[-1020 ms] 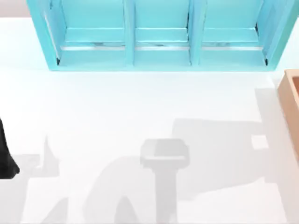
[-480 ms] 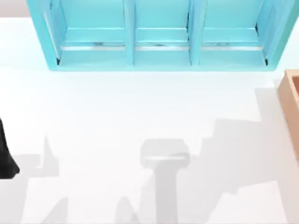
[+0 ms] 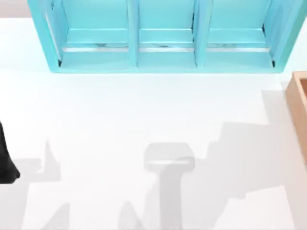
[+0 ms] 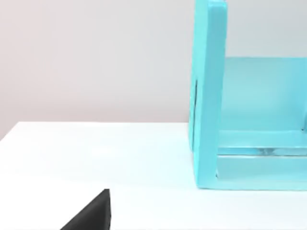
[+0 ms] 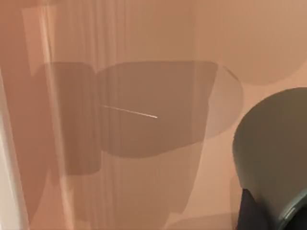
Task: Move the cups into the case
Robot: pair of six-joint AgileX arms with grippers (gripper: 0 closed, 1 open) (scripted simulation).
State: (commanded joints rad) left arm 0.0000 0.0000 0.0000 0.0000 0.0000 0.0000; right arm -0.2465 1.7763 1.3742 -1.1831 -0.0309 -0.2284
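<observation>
- The olive green cup [image 5: 273, 153], a smooth matte cylinder, is sitting inside the tan wooden case [image 5: 144, 48], close to its flat wall.
- That thick-walled case [image 3: 298, 110] is lying at the white bench's [image 3: 144, 120] right edge, near the glossy turquoise shelf unit [image 3: 163, 38].
- Whether either gripper is open or closed, I cannot tell.

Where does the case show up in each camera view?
Top view: the case sits at the right edge, cut off, just below the shelf's right corner.
Left wrist view: this one faces the shelf's end wall and the table.
Right wrist view: the case's tan wood is close up behind the green cup.
Shared landmark: the shelf links the top and left wrist views.
</observation>
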